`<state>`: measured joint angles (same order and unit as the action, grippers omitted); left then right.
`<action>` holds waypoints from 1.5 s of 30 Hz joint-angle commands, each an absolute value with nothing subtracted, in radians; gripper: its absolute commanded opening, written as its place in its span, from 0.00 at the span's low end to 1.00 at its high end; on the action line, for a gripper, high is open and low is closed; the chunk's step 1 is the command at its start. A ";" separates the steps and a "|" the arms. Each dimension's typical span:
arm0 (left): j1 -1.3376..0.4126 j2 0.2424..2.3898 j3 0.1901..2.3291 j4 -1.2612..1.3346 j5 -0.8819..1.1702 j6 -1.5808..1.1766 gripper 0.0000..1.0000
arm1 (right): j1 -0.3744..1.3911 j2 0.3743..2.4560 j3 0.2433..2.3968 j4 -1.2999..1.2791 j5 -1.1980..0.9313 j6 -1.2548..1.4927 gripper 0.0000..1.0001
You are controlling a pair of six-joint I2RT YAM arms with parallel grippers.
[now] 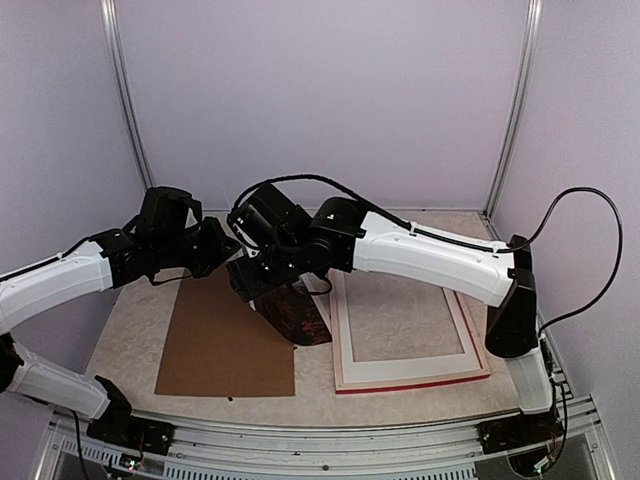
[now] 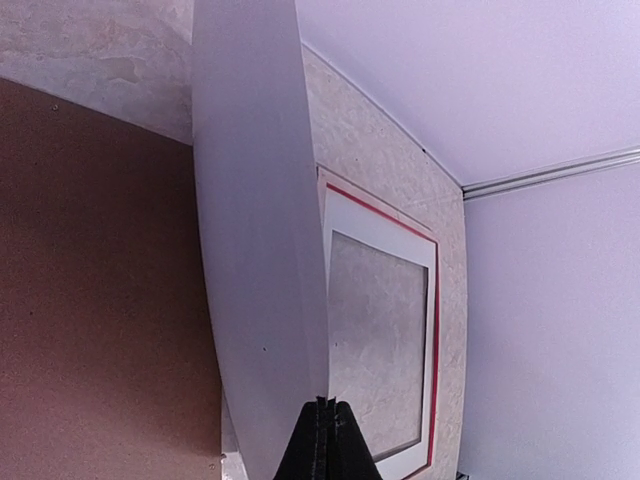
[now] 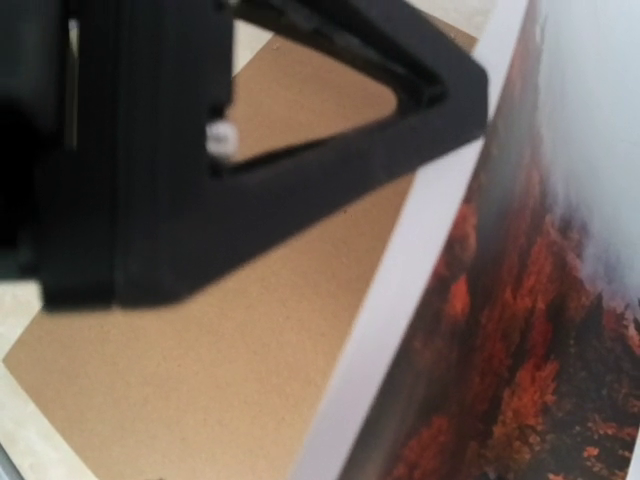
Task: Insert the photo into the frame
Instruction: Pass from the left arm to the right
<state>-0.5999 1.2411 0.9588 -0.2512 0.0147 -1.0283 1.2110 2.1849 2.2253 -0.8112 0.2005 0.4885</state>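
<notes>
photo (image 1: 303,318): red-orange foliage print, steeply tilted, just left of frame | frame (image 1: 410,384): red-edged, lying flat

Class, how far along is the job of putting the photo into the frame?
Done: the photo is lifted and tilted, pinched at its edge by the left gripper. In hand: the right gripper is at the photo, above the brown board. Still to do: the frame lies flat holding only the mat; the photo is not in it yet.
</notes>
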 commanded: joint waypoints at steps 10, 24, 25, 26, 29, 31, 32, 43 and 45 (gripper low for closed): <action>-0.627 1.226 0.986 -0.213 -0.030 -1.038 0.00 | 1.229 2.245 2.306 -0.879 0.249 0.511 0.48; -0.643 1.236 0.992 -0.213 -0.048 -1.023 0.00 | 1.227 2.234 2.312 -0.897 0.284 0.505 0.16; -0.642 1.236 0.995 -0.213 -0.050 -1.021 0.00 | 1.226 2.232 2.312 -0.898 0.286 0.505 0.12; -0.643 1.236 0.997 -0.213 -0.051 -1.020 0.01 | 1.224 2.229 2.311 -0.899 0.289 0.505 0.08; -0.642 1.235 1.009 -0.213 -0.052 -1.003 0.10 | 1.220 2.221 2.309 -0.901 0.287 0.507 0.00; -0.641 1.229 1.017 -0.205 -0.050 -0.982 0.18 | 1.215 2.209 2.304 -0.901 0.287 0.508 0.00; -0.639 1.226 1.022 -0.204 -0.050 -0.969 0.24 | 1.212 2.199 2.299 -0.902 0.291 0.509 0.00; -0.582 1.110 1.088 -0.276 -0.101 -0.836 0.75 | 1.069 1.880 1.957 -0.744 0.200 0.562 0.00; -0.570 1.086 1.086 -0.285 -0.110 -0.826 0.83 | 1.026 1.781 1.856 -0.702 0.172 0.582 0.00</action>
